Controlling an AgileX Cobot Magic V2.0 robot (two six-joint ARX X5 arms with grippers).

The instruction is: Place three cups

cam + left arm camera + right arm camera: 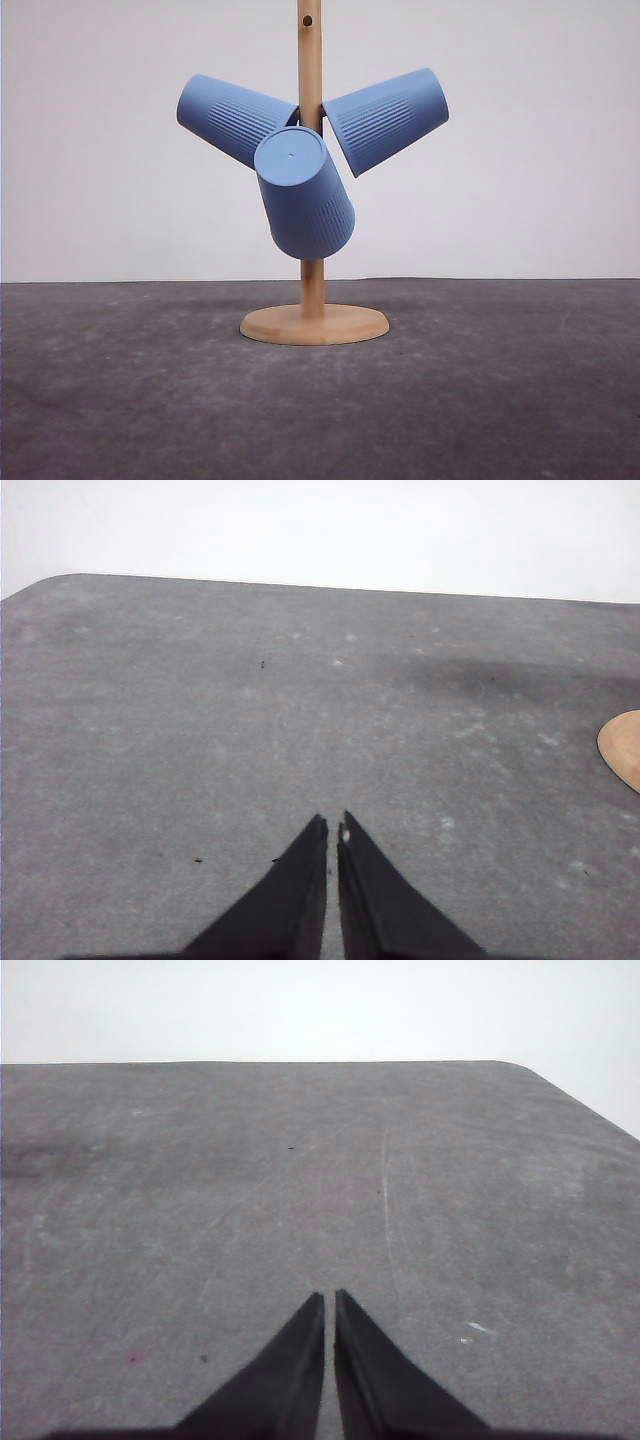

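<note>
Left wrist view shows you the left tool (332,825) with its two black fingers pressed together and nothing between them. It sits low over the gray desk (250,710). Off to one side you can see a small piece of the wooden base (625,748) at the edge of the picture.

Right wrist view shows you the right tool (329,1300) the same way, its dark fingers pressed together with nothing in them, over the bare gray desk.

Front view shows you a wooden stand (311,60) in the middle of the desk, with a round flat base and a tall pole. All three blue cups hang on it, up off the desk. The left cup (232,118) tips up and out to the left. The right cup (388,118) tips up and out to the right. The front cup (303,195) hangs lower, in front of the pole, with its round bottom turned toward you. A white wall (520,150) is behind the stand.
</note>
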